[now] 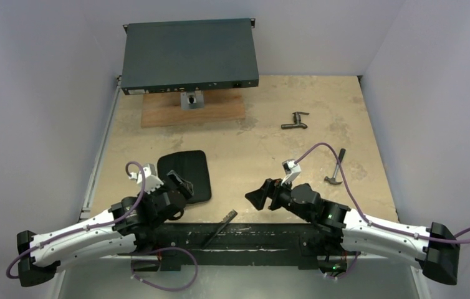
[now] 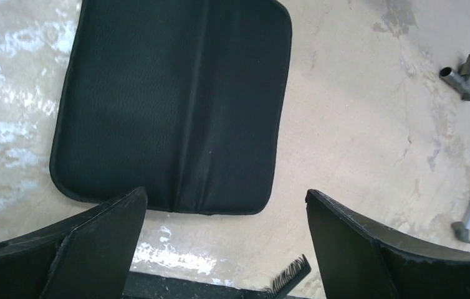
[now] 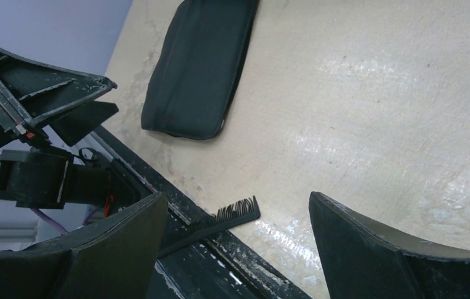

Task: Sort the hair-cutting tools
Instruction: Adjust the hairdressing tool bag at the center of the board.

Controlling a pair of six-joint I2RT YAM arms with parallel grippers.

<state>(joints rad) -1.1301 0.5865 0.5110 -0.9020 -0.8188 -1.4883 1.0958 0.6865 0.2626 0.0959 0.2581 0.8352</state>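
Pickup stage, nothing gripped yet. Left gripper (image 1: 184, 185) spread wide, empty, at near edge of black pouch (image 1: 192, 163). Just right of it, comb (image 1: 221, 227) slanted across dark rail (image 1: 270, 240) at near edge of table (image 1: 263, 146), toothed end on table, between both arms. Right gripper (image 1: 255, 198) also spread wide, empty, aimed at comb, near it. Next call: lowering one gripper over comb spine, closing on thin body clear of rail. Scissors, clip not in view. Far right, hammer (image 1: 337, 165) and T-fitting (image 1: 295, 121), well apart, not for sorting.
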